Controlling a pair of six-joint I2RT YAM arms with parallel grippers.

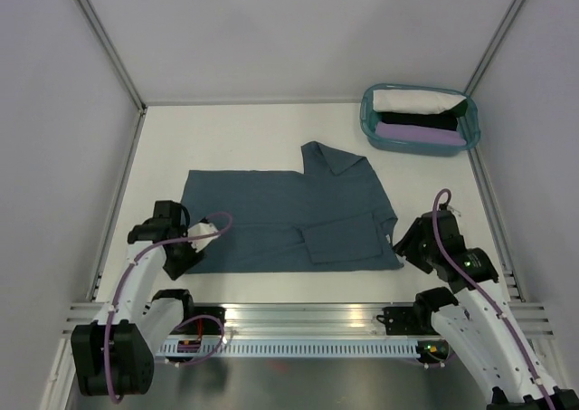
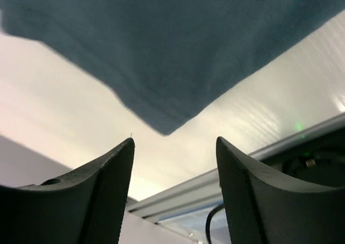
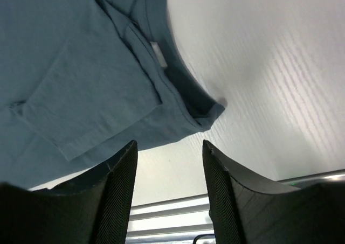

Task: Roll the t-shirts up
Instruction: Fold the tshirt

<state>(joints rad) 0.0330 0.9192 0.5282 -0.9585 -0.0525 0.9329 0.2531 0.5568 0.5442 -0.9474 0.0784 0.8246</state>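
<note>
The slate-blue t-shirt (image 1: 280,215) is lying folded flat, spanning from just ahead of the left gripper (image 2: 175,141) to just ahead of the right gripper (image 3: 170,144). Both are hanging open, holding nothing. I am judging that each should move on to the shirt's far edge. The teal basket (image 1: 416,147), sitting well beyond the right gripper, is obstructing nothing.

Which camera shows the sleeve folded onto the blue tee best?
Right wrist: the sleeve is close up, hem edges clear. Top external shows it whole but small; left wrist shows only a corner of the tee.
</note>
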